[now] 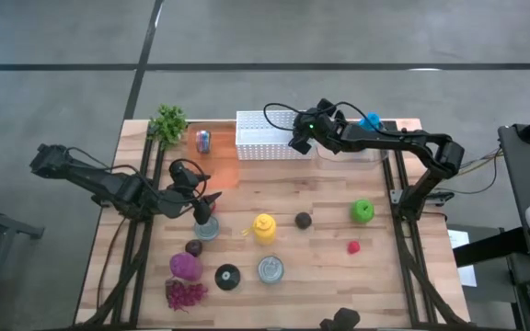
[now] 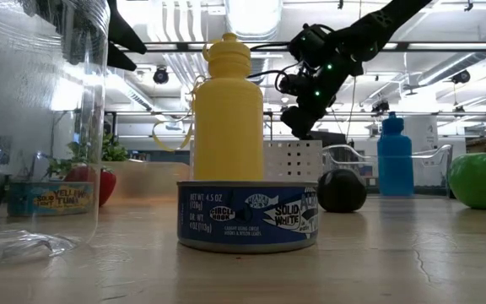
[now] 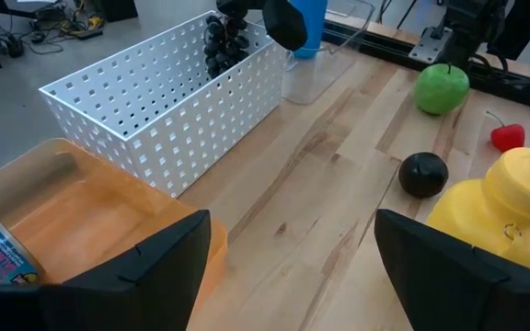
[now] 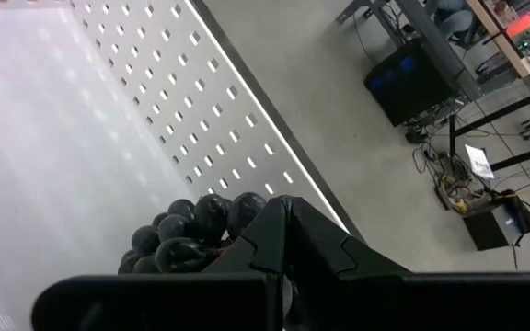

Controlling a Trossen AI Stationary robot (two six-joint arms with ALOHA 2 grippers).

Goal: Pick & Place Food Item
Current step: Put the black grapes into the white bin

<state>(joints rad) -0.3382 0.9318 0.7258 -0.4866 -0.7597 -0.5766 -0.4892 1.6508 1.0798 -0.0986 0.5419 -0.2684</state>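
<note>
Holding dark grapes (image 4: 196,234) in my clenched right pincer (image 1: 299,138), bunch hanging lengthwise down into white basket (image 1: 270,138); left pincer (image 1: 208,204) released.

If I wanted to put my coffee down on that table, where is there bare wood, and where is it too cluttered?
Bare wood lies between the white basket and the yellow bottle, and along the near right edge past the small red fruit. The near left is crowded: tuna can, black disc, purple items, and the left pincer.
</note>
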